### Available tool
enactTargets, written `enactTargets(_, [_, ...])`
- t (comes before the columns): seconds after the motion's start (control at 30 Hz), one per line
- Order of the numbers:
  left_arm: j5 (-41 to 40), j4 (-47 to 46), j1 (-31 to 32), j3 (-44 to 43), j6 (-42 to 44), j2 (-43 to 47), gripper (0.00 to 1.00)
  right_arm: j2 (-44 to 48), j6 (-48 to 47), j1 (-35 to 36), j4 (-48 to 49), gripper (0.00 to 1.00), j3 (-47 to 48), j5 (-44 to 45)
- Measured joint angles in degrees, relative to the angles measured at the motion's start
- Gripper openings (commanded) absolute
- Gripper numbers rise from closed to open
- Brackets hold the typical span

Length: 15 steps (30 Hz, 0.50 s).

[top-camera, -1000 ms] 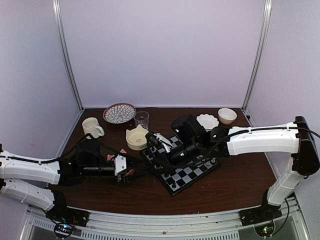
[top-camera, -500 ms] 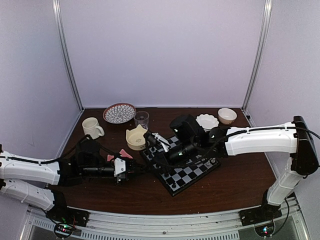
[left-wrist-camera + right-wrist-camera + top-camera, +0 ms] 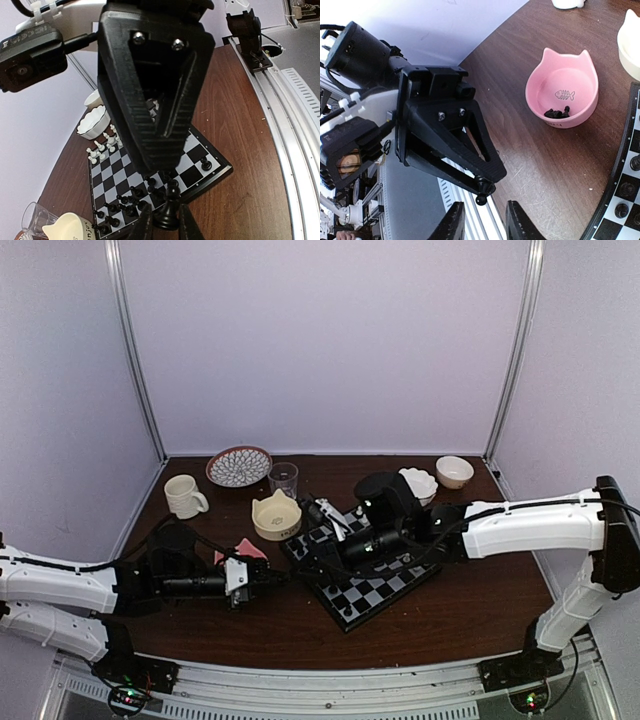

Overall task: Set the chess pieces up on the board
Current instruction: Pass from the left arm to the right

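Handing off one chess piece (image 3: 170, 211).
My left end effector (image 3: 165, 227) pinches it at the tips, ready for the board (image 3: 197, 145); right end effector (image 3: 484, 225) is released.

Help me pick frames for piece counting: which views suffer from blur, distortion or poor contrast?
Top external: even light, no glare, but the board is small and partly hidden under the right arm. Left wrist: wide-angle bending of the table edge, and the right end effector looms large and dark. Right wrist: sharpest, the black pieces in the pink bowl crisp.
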<state>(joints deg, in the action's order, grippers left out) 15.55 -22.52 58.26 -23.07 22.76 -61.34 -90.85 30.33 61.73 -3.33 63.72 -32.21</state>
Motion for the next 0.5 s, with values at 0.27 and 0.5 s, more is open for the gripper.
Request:
enactTargets(0.27, [-0.92,-1.6,0.24,0.28,-1.29,0.02,0.03,0.02,1.14,0.55,4.48,0.33,-0.74,0.92])
enactTargets(0.5, [-1.92,-3.28,0.35,0.31,-2.25,0.02,0.04,-0.9,1.38,1.16,5.33,0.32,-0.74,0.92])
